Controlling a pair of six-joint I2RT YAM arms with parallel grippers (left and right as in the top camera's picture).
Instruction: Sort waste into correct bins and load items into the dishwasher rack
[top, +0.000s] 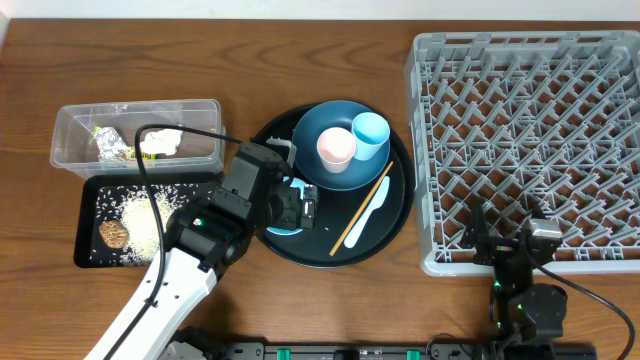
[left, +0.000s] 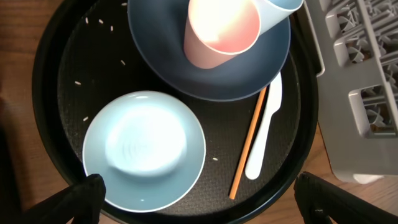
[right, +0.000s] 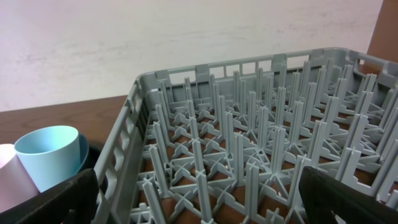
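On the round black tray (top: 400, 215) stand the dark blue dish (top: 318, 122) with the pink cup (top: 336, 148) and light blue cup (top: 371, 132), and beside it the chopstick (top: 362, 207) and white knife (top: 374, 208). My left gripper (top: 300, 205) hovers open over the pale bowl (left: 144, 149), with its fingers (left: 81, 199) wide apart and nothing held. My right gripper (top: 510, 250) stands open at the front edge of the grey rack (top: 530, 130). The clear tub (top: 70, 125) holds the wrapper (top: 108, 143) and tissue (top: 160, 143). The flat black tray (top: 90, 200) holds rice (top: 140, 215) and the cookie lump (top: 114, 233).
A few loose rice grains (left: 99, 22) lie on the round tray. The rack's pegs (right: 249, 137) fill the right wrist view, with the light blue cup (right: 50, 152) at its left. A black cable (top: 150, 150) crosses the tub and the flat tray.
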